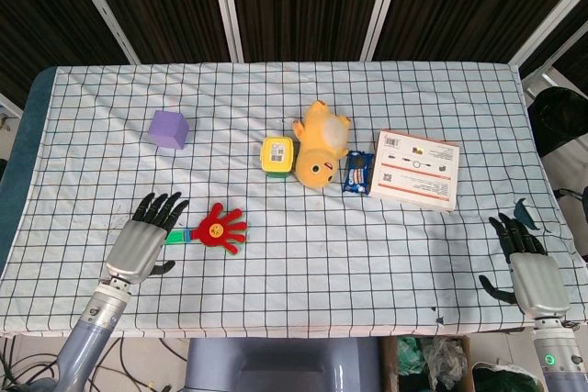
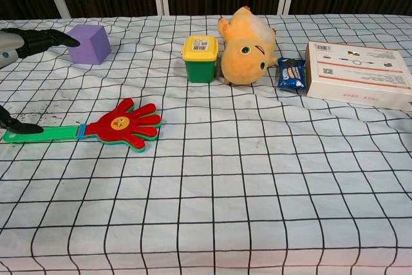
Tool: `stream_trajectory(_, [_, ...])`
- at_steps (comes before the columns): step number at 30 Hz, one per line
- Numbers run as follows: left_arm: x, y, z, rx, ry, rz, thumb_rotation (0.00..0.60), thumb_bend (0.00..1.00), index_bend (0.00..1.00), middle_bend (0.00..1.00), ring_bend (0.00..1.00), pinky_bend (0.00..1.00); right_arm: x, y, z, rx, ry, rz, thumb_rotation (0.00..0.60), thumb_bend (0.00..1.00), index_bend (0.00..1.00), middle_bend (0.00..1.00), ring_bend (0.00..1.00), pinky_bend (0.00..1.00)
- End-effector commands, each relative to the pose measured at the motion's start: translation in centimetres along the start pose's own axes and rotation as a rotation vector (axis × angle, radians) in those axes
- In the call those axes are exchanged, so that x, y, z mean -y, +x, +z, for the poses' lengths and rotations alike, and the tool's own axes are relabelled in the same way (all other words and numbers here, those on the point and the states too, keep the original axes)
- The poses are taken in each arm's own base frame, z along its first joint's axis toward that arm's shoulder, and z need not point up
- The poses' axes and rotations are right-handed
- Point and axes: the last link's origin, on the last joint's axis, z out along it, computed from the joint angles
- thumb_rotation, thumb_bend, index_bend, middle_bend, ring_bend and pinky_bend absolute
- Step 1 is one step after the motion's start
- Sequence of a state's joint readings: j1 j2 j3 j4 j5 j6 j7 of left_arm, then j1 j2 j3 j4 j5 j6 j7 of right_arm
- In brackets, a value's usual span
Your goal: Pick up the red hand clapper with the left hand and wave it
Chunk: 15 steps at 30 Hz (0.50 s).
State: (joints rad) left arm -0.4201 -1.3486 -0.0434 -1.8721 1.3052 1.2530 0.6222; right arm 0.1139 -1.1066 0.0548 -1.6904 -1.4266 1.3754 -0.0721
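Your left hand (image 1: 147, 231) hovers spread above the clapper (image 1: 216, 229); lower it onto the green handle (image 2: 42, 135), then pinch firmly.

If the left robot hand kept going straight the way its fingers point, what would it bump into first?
Probably the purple cube. The left robot hand has its fingers pointing up the table and a bit right, over the green handle of the red hand clapper. Height is unclear, so it might pass over the cube.
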Motion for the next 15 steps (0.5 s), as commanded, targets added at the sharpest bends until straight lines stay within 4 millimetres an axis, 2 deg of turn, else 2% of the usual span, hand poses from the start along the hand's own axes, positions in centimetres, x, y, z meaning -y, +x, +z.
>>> stream_trajectory(1, [-0.22, 0.22, 0.09, 0.004, -0.006, 0.001, 0.600, 0.00, 0.00, 0.00, 0.00, 0.00, 0.03, -0.04, -0.01, 0.001, 0.000, -0.001, 0.600, 0.22, 0.00, 0.00, 0.00, 0.15])
stream_trajectory(15, [-0.45, 0.24, 0.01, 0.022, -0.015, 0.013, 0.600, 0.00, 0.00, 0.00, 0.00, 0.00, 0.05, -0.07, -0.11, 0.004, 0.000, -0.004, 0.600, 0.23, 0.00, 0.00, 0.00, 0.15])
